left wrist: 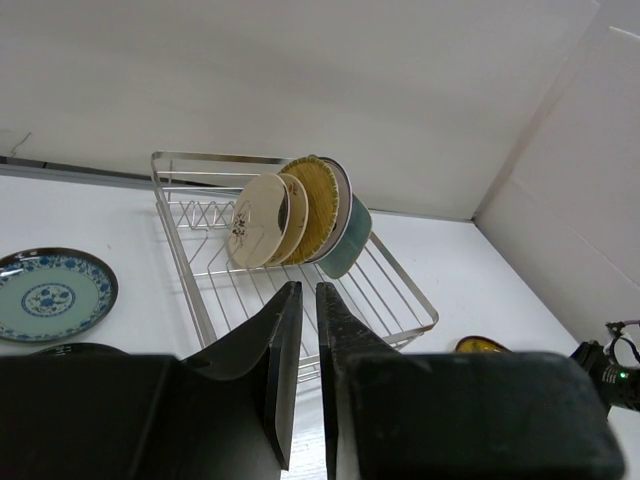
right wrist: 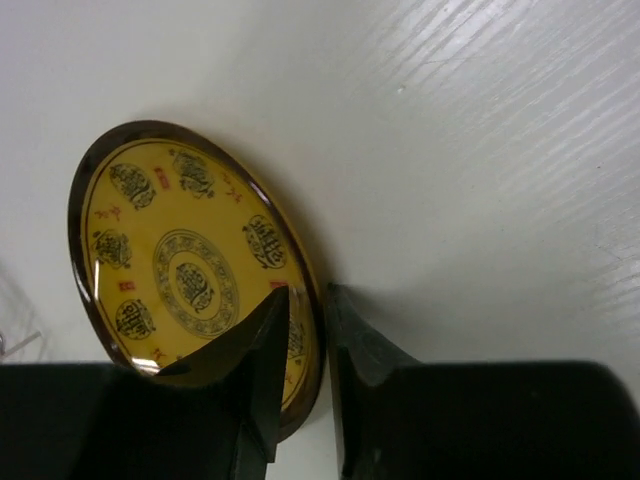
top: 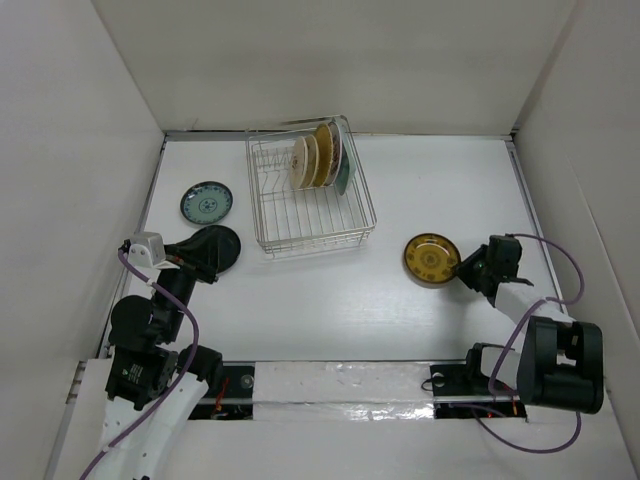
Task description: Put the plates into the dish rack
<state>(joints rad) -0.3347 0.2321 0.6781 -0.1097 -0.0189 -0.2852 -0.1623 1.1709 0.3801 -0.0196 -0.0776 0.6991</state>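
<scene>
Left gripper point(left wrist: 308, 290) sits at the left side of the counter point(top: 330, 300), its fingers almost together with only a thin slit between them and nothing in that slit. From above, its tip lies at the edge of the black plate point(top: 220, 242), which is flat on the counter; it is well above the plate, not touching it. Just behind that, the blue-patterned plate point(top: 207, 203) lies flat and apart from the gripper. Centre-back: the dish rack point(top: 318, 240) stands square on the counter with 5 plates on edge in its far right portion, packed close and leaning. From the left wrist view these run, left to right: cream plate with dark patch point(left wrist: 255, 220), cream-gold plate point(left wrist: 292, 215), woven yellow plate point(left wrist: 315, 200), a white-edged plate point(left wrist: 341, 195) mostly hidden, and the pale green plate point(left wrist: 350, 245). The rack's near rows hold nothing. Right of the rack, well apart from it, the dark-and-gold plate point(top: 432, 259) is on the counter. Right gripper point(right wrist: 308, 295) has closed in on that plate's near rim, 1 finger over the patterned face and 1 outside the edge, both close against it.
</scene>
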